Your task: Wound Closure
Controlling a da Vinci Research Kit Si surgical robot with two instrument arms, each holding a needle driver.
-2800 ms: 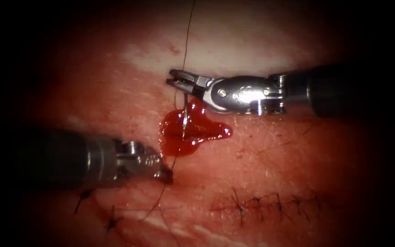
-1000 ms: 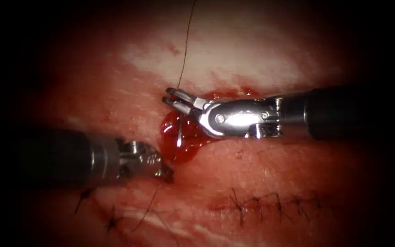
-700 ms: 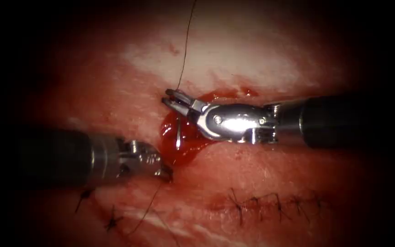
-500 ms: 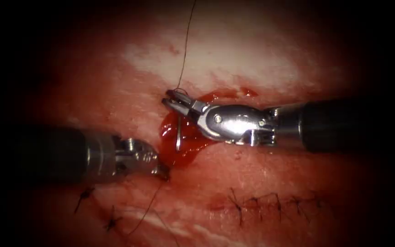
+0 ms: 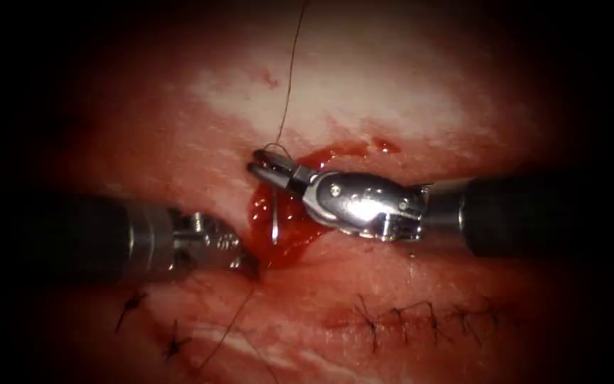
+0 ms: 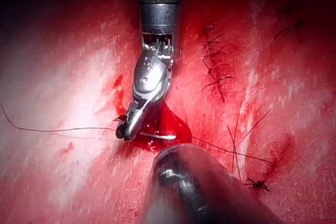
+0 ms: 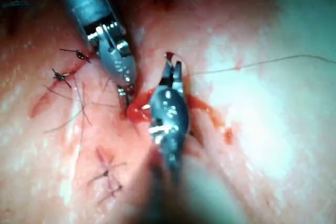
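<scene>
right tool [image 5: 261,163]: we see its jaws pinch the needle [image 5: 276,217] near its top end; since a moment ago it sank lower.
needle: hangs under those jaws, over the red fluid [image 5: 286,220], not in the tissue [image 5: 364,92].
left tool [image 5: 246,264]: jaws pressed on the thread [image 5: 289,78] by the tissue.
step: we think re-gripping the needle; next needs a firm, square hold.

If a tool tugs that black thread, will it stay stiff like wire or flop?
Probably flop: the thread curves loosely across the tissue and loops at the right tool. It looks very thin, so likely light. The red fluid nearby may make it slippery.
</scene>
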